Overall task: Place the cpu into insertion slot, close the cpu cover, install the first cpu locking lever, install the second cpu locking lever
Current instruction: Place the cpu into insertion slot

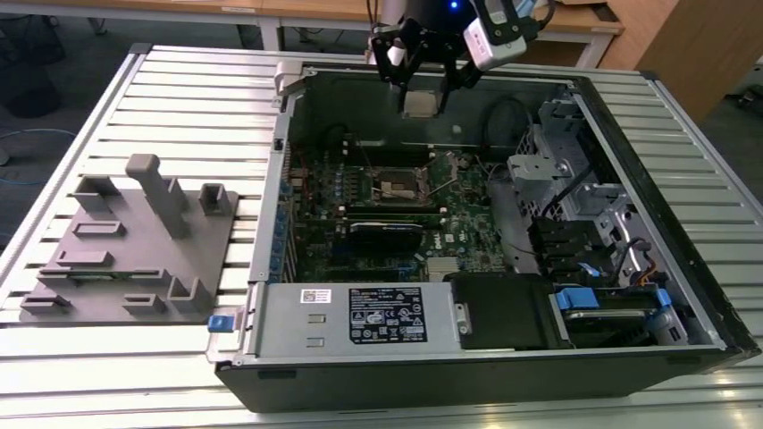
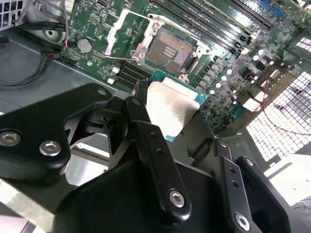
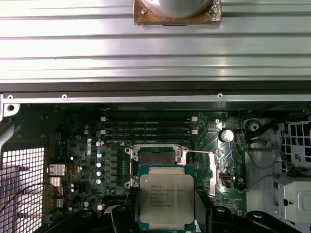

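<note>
The black jointed tool (image 2: 172,116) grips the flat silvery square cpu (image 3: 166,196), clear of the dark, metal-rimmed insertion slot (image 2: 167,48).

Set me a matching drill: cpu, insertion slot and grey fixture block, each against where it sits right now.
Things:
1. cpu
2. insertion slot
3. grey fixture block

Places:
A. bare, on the green board
B. on the slatted table
C. clamped in the gripper, above the board

Pairs: 1-C, 2-A, 3-B
</note>
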`<state>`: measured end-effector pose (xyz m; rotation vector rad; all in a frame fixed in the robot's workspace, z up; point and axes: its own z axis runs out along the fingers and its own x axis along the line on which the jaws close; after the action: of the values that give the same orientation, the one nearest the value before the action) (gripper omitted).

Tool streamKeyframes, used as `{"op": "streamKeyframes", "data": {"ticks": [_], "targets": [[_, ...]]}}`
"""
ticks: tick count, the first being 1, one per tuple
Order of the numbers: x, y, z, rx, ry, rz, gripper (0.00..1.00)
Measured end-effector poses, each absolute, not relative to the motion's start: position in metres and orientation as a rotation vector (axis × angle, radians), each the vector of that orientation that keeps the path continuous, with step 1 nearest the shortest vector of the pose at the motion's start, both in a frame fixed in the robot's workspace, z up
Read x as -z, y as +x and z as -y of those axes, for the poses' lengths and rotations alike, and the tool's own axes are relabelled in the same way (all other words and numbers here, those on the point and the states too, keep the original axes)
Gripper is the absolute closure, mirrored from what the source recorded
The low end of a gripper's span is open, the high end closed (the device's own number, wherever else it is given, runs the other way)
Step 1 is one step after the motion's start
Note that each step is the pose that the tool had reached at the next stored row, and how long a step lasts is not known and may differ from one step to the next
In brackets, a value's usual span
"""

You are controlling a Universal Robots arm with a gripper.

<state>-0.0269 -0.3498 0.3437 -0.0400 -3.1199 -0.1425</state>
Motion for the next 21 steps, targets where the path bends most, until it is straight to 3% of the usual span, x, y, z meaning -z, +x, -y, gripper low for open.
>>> {"op": "streamKeyframes", "data": {"ticks": [21], "targets": [[-0.3355,-0.0269,0.3498,0.143,-0.04,3.12,0.46]]}}
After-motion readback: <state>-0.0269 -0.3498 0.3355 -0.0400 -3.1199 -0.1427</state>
